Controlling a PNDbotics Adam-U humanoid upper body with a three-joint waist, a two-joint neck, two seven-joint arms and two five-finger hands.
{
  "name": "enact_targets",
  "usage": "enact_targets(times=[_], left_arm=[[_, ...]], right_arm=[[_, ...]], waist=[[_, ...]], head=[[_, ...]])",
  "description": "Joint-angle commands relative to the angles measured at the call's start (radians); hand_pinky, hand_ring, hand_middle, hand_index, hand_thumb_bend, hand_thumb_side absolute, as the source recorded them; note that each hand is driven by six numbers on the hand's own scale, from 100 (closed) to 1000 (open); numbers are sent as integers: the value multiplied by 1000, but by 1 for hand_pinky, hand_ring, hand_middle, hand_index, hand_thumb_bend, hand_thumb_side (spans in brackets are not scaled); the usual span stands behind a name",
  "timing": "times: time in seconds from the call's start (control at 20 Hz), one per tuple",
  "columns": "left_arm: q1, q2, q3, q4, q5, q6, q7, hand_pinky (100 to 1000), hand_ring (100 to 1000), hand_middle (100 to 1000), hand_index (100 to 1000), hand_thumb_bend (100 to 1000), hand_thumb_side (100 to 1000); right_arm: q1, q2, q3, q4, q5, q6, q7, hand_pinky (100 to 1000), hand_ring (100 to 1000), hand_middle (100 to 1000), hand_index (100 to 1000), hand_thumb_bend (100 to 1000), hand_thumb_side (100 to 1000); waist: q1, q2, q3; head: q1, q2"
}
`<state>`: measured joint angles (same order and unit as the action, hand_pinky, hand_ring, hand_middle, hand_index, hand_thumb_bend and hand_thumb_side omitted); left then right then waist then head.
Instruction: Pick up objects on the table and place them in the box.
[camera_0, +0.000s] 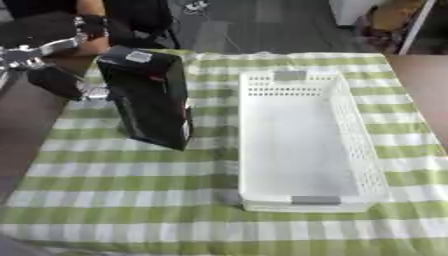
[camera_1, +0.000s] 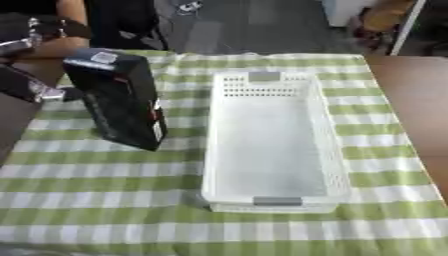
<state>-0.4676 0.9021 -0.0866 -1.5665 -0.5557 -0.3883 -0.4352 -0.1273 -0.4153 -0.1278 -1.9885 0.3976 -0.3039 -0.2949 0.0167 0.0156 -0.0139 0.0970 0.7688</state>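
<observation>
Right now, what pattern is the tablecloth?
Green and white checks, clearest in the left eye view on the tablecloth.

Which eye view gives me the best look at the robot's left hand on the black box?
The left eye view: the left hand and its silver wrist show beside the black box on the table. The right eye view crops the hand at the frame's left edge, showing only part of it.

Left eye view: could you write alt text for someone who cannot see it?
A robot's left hand is beside a tall black box standing on a green and white checked tablecloth. To its right sits an empty white plastic basket with perforated walls. The right hand is out of sight.
</observation>
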Motion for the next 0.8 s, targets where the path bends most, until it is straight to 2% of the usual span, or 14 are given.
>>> enact_targets(times=[0.05,0.3,0.8], left_arm=[[-34,40,-10,12,-4,-13,-20,892,891,931,989,1000,690],[-73,34,-30,38,-9,-30,-40,897,893,929,989,1000,687],[-183,26,-114,135,-29,-93,-127,916,901,924,994,1000,654]], right_arm=[[-2,-30,-1,-11,-6,-1,3,782,824,804,805,144,635],[-2,-31,0,-11,-7,-1,5,782,824,804,805,144,634],[-1,-35,5,-11,-12,-3,12,783,825,804,806,145,634]], waist=[[3,-10,-1],[4,-10,-1],[10,-12,-3]], head=[[9,-1],[10,1],[15,1]])
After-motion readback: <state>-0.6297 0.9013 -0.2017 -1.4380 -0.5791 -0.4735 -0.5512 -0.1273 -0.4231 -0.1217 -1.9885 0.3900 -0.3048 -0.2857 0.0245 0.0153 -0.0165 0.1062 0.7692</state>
